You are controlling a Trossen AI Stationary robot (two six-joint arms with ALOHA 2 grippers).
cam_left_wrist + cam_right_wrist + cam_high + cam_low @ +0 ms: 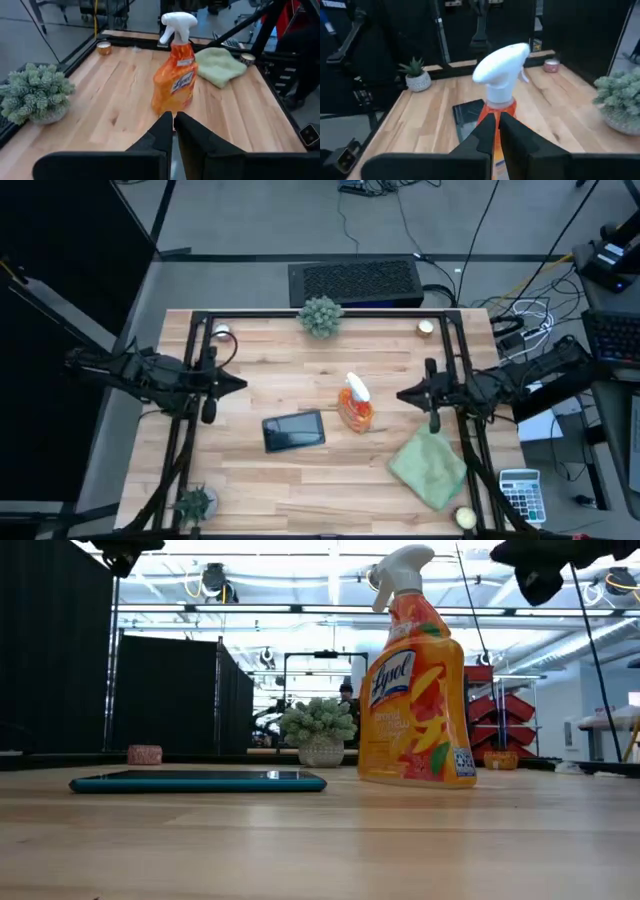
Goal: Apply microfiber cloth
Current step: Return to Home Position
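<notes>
The microfiber cloth lies rumpled on the table. Its long side slants from the right gripper toward the front edge. It sits close beside that gripper, not touching. The left gripper waits far across. Both grippers are closed up and hold nothing.

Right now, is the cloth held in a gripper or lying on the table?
Lying on the table. The cloth sits rumpled near the right edge; the right gripper hangs clear of it, shut on nothing.
</notes>
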